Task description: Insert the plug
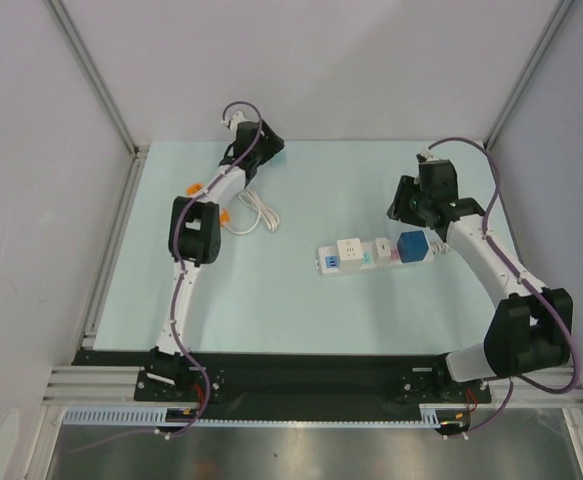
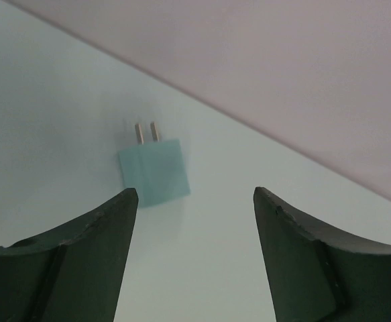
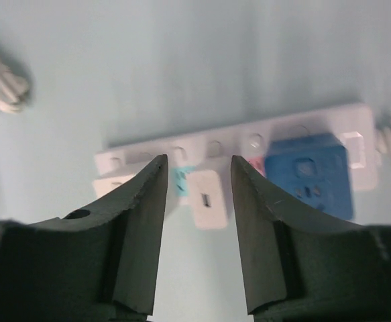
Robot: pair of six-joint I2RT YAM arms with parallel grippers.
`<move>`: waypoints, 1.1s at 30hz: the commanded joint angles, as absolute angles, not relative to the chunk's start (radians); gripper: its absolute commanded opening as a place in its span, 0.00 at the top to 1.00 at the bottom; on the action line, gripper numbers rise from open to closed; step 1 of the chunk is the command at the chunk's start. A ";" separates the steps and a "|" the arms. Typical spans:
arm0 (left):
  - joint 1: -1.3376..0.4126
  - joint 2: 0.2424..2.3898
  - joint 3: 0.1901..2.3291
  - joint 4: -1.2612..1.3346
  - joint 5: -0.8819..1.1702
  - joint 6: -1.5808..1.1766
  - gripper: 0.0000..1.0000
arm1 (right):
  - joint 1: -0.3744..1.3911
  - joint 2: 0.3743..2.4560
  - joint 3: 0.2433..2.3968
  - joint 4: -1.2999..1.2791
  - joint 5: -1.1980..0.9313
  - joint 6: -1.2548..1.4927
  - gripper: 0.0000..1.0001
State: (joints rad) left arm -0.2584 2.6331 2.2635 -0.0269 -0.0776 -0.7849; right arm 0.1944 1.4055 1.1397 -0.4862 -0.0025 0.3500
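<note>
Overall: 2 arms reach over a pale green table [image 1: 271, 310]; the white power strip [image 1: 376, 253] serves as the reference for every place below.
Plug: a teal block [image 2: 153, 171] with 2 metal prongs lies flat on the table, far to the left of the power strip and further back, near the rear wall. Its prongs point away from the left wrist camera.
Left gripper: it [image 2: 195, 198] hovers just short of the plug, well away from the power strip. The jaws are spread wide and touch nothing.
Right gripper: it [image 3: 198, 168] hangs above the power strip's middle. The jaws stand apart with nothing between them.
Power strip: it lies lengthwise across the right wrist view [image 3: 249, 144].
Blue adapter: it [image 3: 307, 176] is seated at the strip's right end.
White adapter: it [image 3: 207, 198] sits near the strip's middle, below the right gripper's gap.
White cable: it [image 1: 254, 215] lies coiled well left of the strip, beside the left arm.
</note>
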 commanded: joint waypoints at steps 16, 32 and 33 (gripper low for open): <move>-0.150 2.408 1.946 0.314 0.063 -0.954 0.50 | 0.342 1.908 1.671 -0.106 -0.140 0.543 0.55; -0.183 2.801 2.396 0.261 0.058 -1.129 0.93 | 0.299 1.755 1.434 -0.015 -0.271 0.525 0.52; -0.189 2.795 2.385 0.255 0.054 -1.127 0.93 | 0.293 1.749 1.430 -0.014 -0.278 0.526 0.51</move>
State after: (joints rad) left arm -0.1665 2.8006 2.3230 0.2687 0.0544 -1.0985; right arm 0.3099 1.8263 1.4376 -0.0685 -0.2348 0.5243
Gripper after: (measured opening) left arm 0.077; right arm 0.482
